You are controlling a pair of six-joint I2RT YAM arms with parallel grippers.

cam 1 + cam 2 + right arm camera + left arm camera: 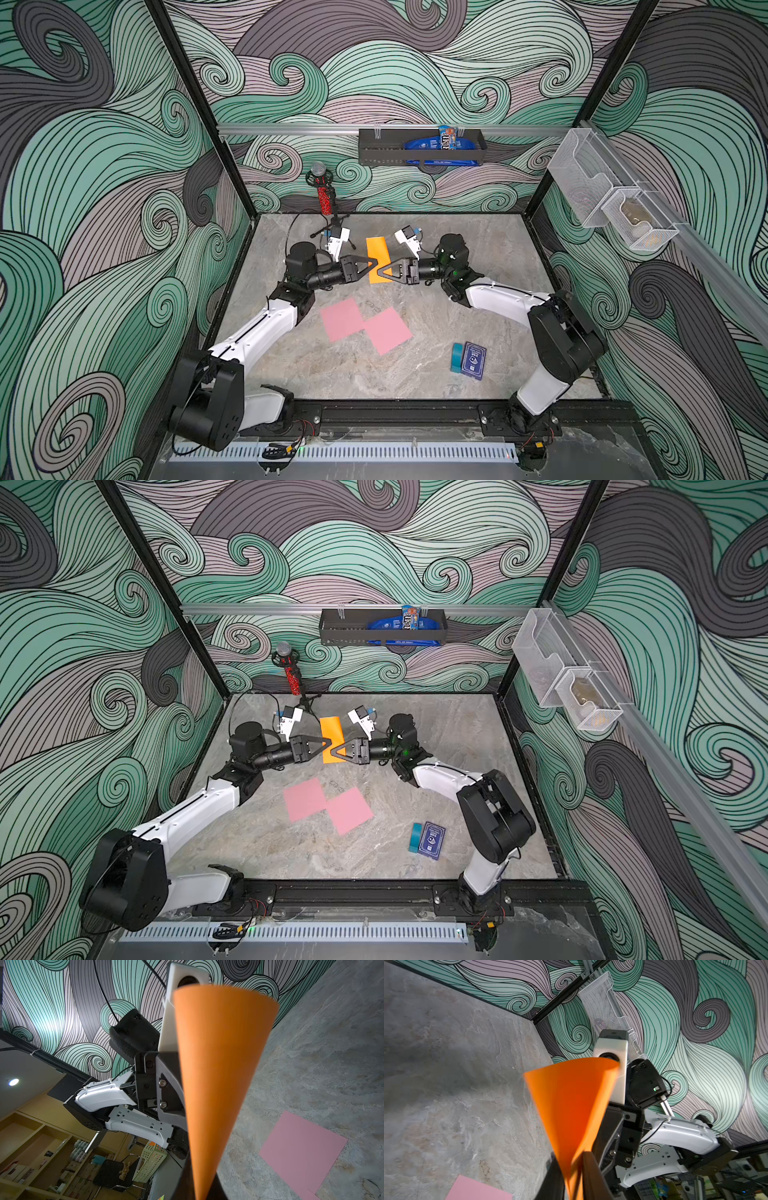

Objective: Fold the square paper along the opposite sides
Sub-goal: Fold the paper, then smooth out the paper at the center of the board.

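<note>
Paper [377, 251], orange, sits mid-back over the tabletop [478, 316], between the two hands.

Both top views: the paper reads as a narrow strip. Tips of left hand [375, 263] and right hand [380, 272] meet over its near half. The pinch itself is covered, and lift off the tabletop can't be judged from there.

Left wrist view: paper [571, 1109] fans up and away from the left hand's fingers [591, 1174], which are pressed together on its narrow end. The grip point is cut off at the frame edge and the paper's far edge is blurred.

Right wrist view: same picture, paper [218, 1074] pinched in the right hand, fingers barely in frame.

In each wrist view the paper hides part of the other arm.

Two pink sheets [345, 319] lie flat nearer the front, corners touching. They show whole only from above; both wrist views crop them.
</note>
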